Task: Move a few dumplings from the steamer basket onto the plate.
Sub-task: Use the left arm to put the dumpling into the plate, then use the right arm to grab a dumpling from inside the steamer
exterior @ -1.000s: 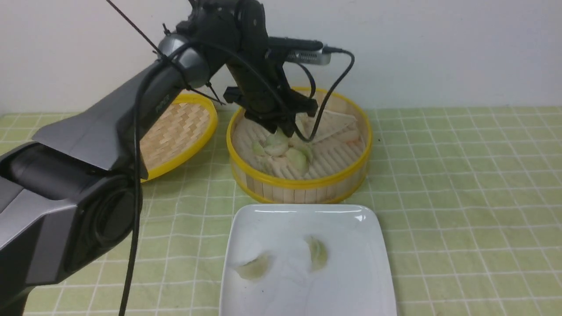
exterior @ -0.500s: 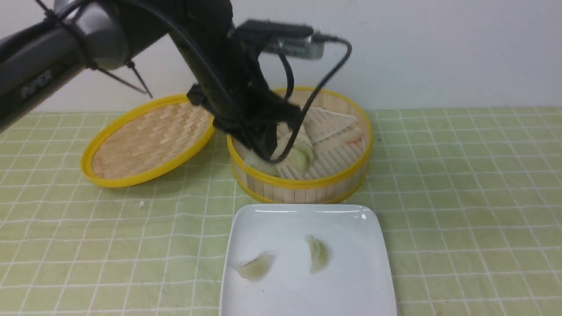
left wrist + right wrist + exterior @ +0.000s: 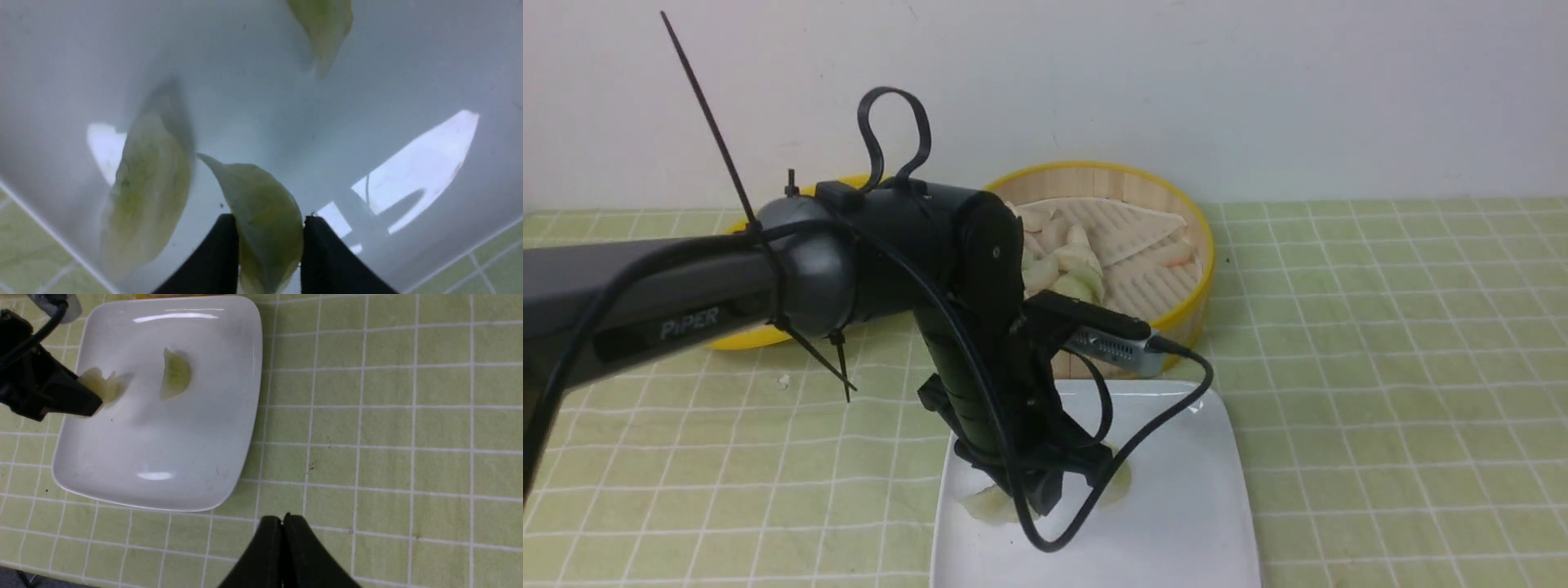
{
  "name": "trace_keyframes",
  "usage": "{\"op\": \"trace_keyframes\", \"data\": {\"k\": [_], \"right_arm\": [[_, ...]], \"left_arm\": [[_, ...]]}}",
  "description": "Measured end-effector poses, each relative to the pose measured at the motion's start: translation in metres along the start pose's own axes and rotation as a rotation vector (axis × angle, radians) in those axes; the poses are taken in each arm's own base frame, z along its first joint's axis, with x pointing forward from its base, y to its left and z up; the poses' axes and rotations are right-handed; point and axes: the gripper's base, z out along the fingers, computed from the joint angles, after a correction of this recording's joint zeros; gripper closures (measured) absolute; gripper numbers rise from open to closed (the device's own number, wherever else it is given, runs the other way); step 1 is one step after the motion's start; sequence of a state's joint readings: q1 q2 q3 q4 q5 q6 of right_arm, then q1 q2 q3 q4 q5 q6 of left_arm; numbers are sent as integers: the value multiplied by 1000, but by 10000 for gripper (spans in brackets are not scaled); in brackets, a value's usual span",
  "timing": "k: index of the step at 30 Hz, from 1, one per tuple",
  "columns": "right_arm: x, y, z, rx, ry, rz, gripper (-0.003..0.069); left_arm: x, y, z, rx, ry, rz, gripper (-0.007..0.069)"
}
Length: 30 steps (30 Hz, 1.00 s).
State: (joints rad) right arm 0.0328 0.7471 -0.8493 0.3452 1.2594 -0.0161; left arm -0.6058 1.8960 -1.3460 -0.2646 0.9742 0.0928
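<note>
Three pale green, translucent, crescent-shaped dumplings at the white glossy square plate [image 3: 1176, 506], which sits on the green checked tablecloth [image 3: 1380, 367] just in front of the basket.

- Held dumpling [image 3: 261, 204]: pinched between the two black fingers of the left gripper [image 3: 1033, 496]. The jaws are parted only by the width of the dumpling's body. Its pointed tip sticks out past the fingertips, low over the plate. Whether it touches the glaze cannot be told.
- First plated dumpling [image 3: 147, 192]: lies flat just beside the held one, near the plate's left edge. Blurred in the left wrist view.
- Second plated dumpling [image 3: 175, 373]: lies flat toward the plate's middle, apart from the other two.

Several more pale dumplings in the basket [image 3: 1070, 269]: heaped on the slatted floor of the round bamboo-slat steamer basket [image 3: 1094, 181] with yellow rims, which stands behind the plate.

One shallow woven yellow-rimmed lid [image 3: 739, 340]: left of the basket, largely hidden by the left arm.

One right gripper [image 3: 282, 518]: black fingers pressed together with nothing between them. It hangs over bare tablecloth beside the plate, clear of it.
</note>
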Motion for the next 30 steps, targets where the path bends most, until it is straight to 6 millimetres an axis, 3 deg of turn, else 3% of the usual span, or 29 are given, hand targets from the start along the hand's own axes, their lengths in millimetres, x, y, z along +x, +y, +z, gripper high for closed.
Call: {"op": "trace_keyframes", "data": {"k": [7,10,13,15,16,17,18,19,21,22,25,29,30], "right_arm": [[-5,1,0,-6,-49,4,673],[-16,5,0,-41,-66,6,673],[-35,10,3,-80,-57,-24,673],[-53,13,9,-107,-47,-44,672],[-67,14,15,-124,-36,-61,672],[-69,14,16,-127,-34,-58,672],[-85,16,25,-140,-20,-83,672],[-97,18,35,-146,-4,-102,672],[-115,21,55,-146,29,-129,671],[-117,23,54,-148,22,-134,671],[-147,38,95,-130,72,-219,668],[-174,56,142,-102,99,-305,650],[-177,57,147,-102,101,-307,648]], "left_arm": [[-7,-2,-2,17,-64,10,230],[-9,-4,-8,20,-61,17,190],[-7,-7,-26,14,-93,30,262],[-4,-11,-46,7,-144,47,375],[1,-15,-69,4,-200,63,468],[2,-15,-73,4,-209,65,482],[11,-20,-97,4,-269,80,568],[22,-24,-117,6,-319,91,599],[41,-29,-143,11,-382,99,622],[45,-30,-149,12,-398,100,622],[87,-34,-180,24,-484,88,631],[136,-36,-201,37,-570,67,631],[136,-36,-201,39,-570,64,631]]}}
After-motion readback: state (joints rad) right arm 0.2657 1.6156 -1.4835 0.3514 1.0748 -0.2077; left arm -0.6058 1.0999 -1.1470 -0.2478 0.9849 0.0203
